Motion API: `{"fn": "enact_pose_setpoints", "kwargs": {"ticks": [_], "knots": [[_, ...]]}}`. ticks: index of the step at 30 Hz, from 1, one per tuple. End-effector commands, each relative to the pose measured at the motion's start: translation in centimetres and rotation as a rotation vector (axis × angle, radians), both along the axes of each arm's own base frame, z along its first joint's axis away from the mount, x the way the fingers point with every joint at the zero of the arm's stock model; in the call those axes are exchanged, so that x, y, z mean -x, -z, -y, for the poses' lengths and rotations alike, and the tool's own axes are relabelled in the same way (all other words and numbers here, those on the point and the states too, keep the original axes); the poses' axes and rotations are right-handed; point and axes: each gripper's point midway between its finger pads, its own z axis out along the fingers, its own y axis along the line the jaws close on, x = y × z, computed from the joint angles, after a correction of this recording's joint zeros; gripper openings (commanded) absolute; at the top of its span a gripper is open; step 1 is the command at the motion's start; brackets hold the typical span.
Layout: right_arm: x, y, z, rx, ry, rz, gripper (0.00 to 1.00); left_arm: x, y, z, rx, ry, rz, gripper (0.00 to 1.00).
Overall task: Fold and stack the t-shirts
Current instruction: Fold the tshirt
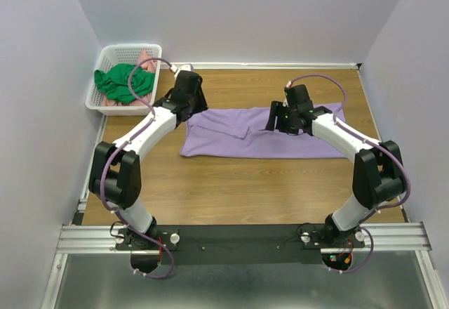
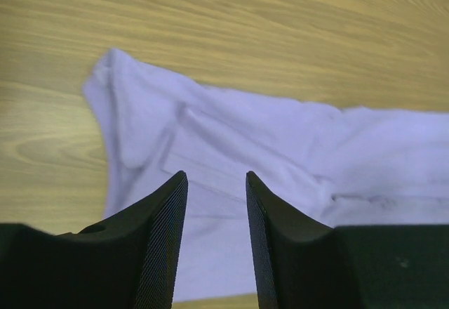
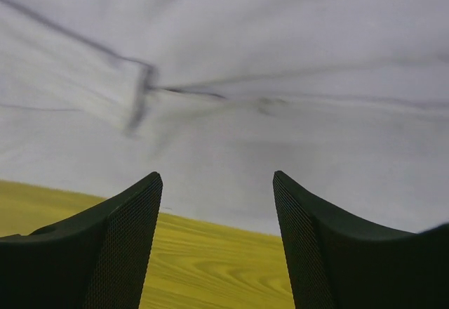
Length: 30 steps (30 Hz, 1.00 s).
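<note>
Both wrist views show empty, parted jaws over the lavender t-shirt (image 1: pixel 259 140); only overhead shows the basket (image 1: pixel 131 45).

A partly folded t-shirt (image 1: pixel 238 140) lay mid-surface (image 1: pixel 231 193); the basket (image 1: pixel 103 63) at the far-left corner held bundled t-shirts (image 1: pixel 123 83).

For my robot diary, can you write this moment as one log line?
purple shirt: partly folded on table | left gripper: open, empty, over it | right gripper: open, empty, over it | green shirt: in basket
</note>
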Motion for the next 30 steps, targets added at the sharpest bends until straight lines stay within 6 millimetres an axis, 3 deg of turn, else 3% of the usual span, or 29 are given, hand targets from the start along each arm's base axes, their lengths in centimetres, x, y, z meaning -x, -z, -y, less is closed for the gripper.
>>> {"fn": "enact_pose_setpoints", "kwargs": {"ticks": [1, 5, 10, 12, 17, 20, 24, 25, 26, 28, 29, 30], "knots": [[4.7, 3.9, 8.1, 0.368, 0.158, -0.154, 0.73, 4.9, 4.4, 2.3, -0.049, 0.051, -0.143, 0.48], [5.2, 4.5, 9.9, 0.454, 0.192, -0.173, 0.73, 7.0, 8.4, 4.5, -0.023, 0.105, -0.236, 0.49], [5.3, 7.1, 9.6, 0.472, 0.158, -0.251, 0.73, 5.9, 11.2, 5.3, -0.046, 0.103, -0.276, 0.49], [5.5, 8.1, 9.4, 0.471, 0.144, -0.275, 0.73, 5.3, 11.3, 5.6, -0.05, 0.103, -0.28, 0.49], [7.7, 10.9, 8.0, 0.406, 0.078, -0.386, 0.73, 4.2, 13.6, 5.9, -0.086, 0.106, -0.322, 0.49], [10.6, 11.5, 7.0, 0.325, 0.042, -0.459, 0.73, 3.7, 15.5, 5.1, -0.135, 0.113, -0.382, 0.49], [15.4, 11.5, 5.1, 0.228, 0.001, -0.565, 0.73, 0.5, 15.3, 4.3, -0.149, 0.09, -0.361, 0.49], [17.0, 11.1, 3.9, 0.212, -0.047, -0.588, 0.73, 0.0, 16.3, 3.2, -0.178, 0.077, -0.383, 0.49], [18.5, 11.3, 3.4, 0.21, -0.067, -0.615, 0.73, -1.9, 15.1, 3.4, -0.175, 0.071, -0.347, 0.49], [20.6, 11.0, 1.3, 0.171, -0.101, -0.654, 0.73, -3.4, 14.8, 2.9, -0.204, 0.066, -0.337, 0.49], [21.8, 10.7, -0.7, 0.166, -0.142, -0.661, 0.73, -5.4, 14.3, 2.7, -0.222, 0.059, -0.309, 0.49], [23.3, 10.5, -2.6, 0.168, -0.212, -0.669, 0.73, -5.8, 14.3, 2.4, -0.237, 0.055, -0.32, 0.49]]}}
